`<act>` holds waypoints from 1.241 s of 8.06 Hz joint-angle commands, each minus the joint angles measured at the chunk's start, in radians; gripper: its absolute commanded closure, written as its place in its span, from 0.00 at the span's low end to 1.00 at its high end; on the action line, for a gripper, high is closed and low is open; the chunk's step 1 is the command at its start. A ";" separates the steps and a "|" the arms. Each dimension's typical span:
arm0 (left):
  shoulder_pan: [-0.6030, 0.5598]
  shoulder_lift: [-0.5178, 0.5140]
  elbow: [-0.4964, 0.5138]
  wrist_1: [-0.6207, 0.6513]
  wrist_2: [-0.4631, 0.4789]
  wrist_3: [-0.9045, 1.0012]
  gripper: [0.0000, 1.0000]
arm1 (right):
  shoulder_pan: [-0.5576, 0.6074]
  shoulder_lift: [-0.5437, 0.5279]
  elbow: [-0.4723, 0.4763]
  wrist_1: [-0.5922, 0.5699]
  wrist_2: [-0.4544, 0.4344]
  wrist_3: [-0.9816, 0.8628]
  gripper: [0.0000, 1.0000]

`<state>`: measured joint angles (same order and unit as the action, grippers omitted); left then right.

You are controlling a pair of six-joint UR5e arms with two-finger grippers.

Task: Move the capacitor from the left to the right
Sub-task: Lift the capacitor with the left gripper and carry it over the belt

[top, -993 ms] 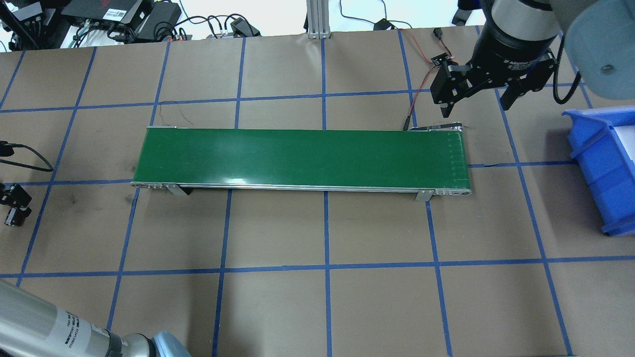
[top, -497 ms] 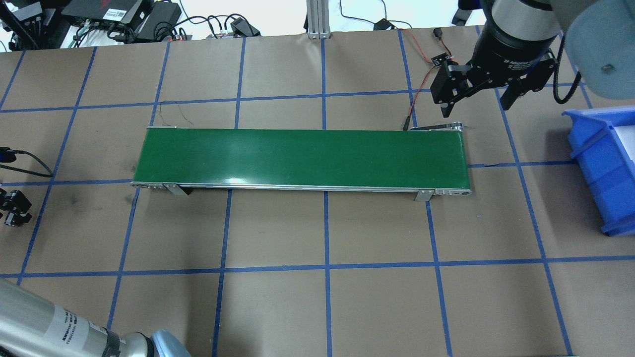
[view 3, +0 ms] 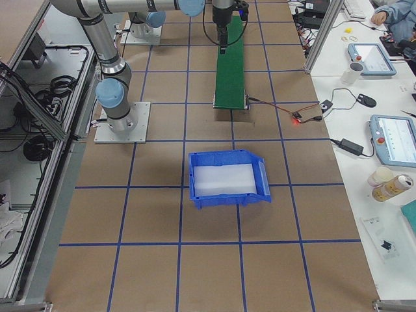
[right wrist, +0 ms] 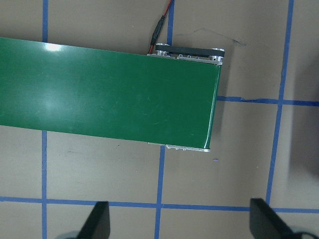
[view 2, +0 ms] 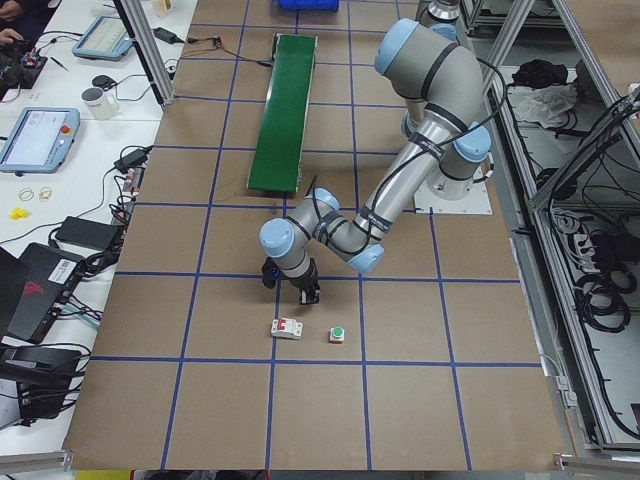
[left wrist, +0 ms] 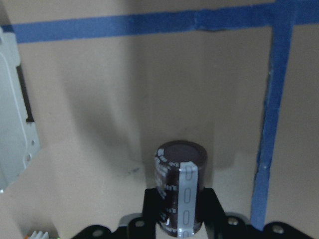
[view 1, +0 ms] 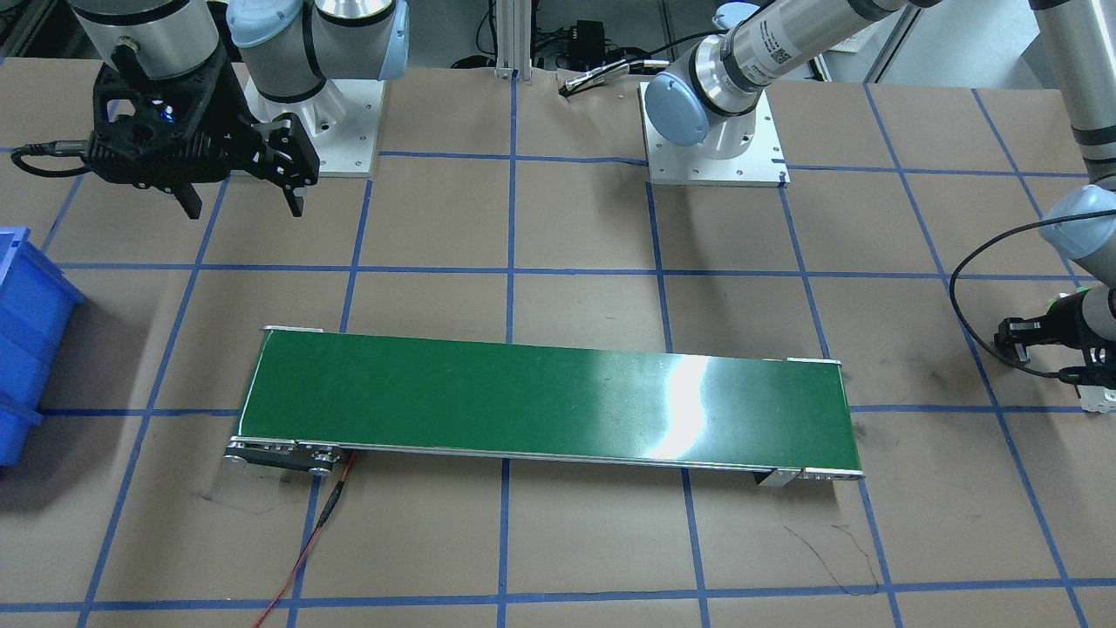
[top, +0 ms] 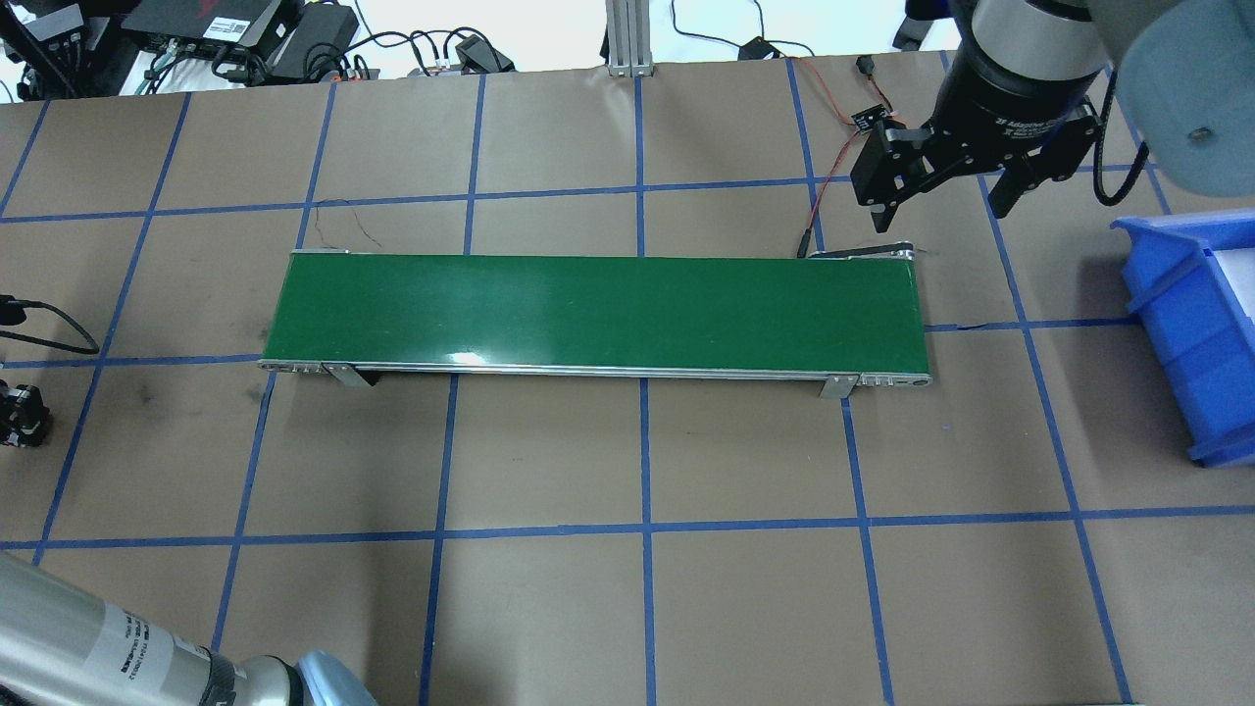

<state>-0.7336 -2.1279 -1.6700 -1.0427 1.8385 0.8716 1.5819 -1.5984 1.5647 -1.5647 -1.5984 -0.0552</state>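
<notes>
The capacitor (left wrist: 180, 191), a dark cylinder with a pale stripe, stands upright between my left gripper's black fingers (left wrist: 149, 211) in the left wrist view. My left gripper (left wrist: 180, 219) is shut on it. The gripper shows at the overhead view's left edge (top: 20, 417), at the front-facing view's right (view 1: 1090, 349), and in the left exterior view (view 2: 292, 285). My right gripper (top: 941, 196) is open and empty, hovering beyond the right end of the green conveyor belt (top: 588, 309); it also shows in the front-facing view (view 1: 244, 208).
A white-grey switch block (view 2: 286, 328) and a green-capped button (view 2: 337, 334) lie on the table just beside my left gripper. A blue bin (top: 1191, 324) stands at the table's right. Red wires (top: 833, 147) run behind the belt's right end.
My left gripper has drifted slightly down in the overhead view. The right arm has stayed still.
</notes>
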 commanded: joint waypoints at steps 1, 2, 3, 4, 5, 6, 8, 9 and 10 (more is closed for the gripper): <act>-0.009 0.067 0.010 -0.013 -0.016 0.007 1.00 | 0.001 0.000 0.000 0.000 0.000 0.000 0.00; -0.038 0.130 0.010 -0.014 -0.066 0.000 1.00 | 0.000 0.000 0.000 0.000 0.000 0.000 0.00; -0.102 0.191 0.012 -0.022 -0.118 -0.011 1.00 | 0.000 0.000 0.000 0.000 0.000 0.000 0.00; -0.181 0.238 0.012 -0.028 -0.127 -0.058 1.00 | 0.000 0.000 0.000 0.000 0.000 0.000 0.00; -0.275 0.274 0.010 -0.026 -0.163 -0.162 1.00 | 0.000 0.000 0.000 0.000 0.000 0.000 0.00; -0.361 0.290 0.010 -0.028 -0.214 -0.265 1.00 | 0.000 0.000 0.000 0.000 0.000 0.000 0.00; -0.484 0.293 0.010 -0.022 -0.248 -0.417 1.00 | 0.000 0.001 0.000 0.000 -0.002 0.000 0.00; -0.527 0.292 0.006 -0.026 -0.316 -0.519 1.00 | 0.000 0.001 0.000 0.000 -0.002 0.000 0.00; -0.553 0.273 0.004 -0.030 -0.334 -0.542 1.00 | 0.000 0.002 0.000 0.000 -0.002 0.000 0.00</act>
<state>-1.2179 -1.8377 -1.6620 -1.0674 1.5622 0.4282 1.5815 -1.5973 1.5646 -1.5647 -1.5998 -0.0552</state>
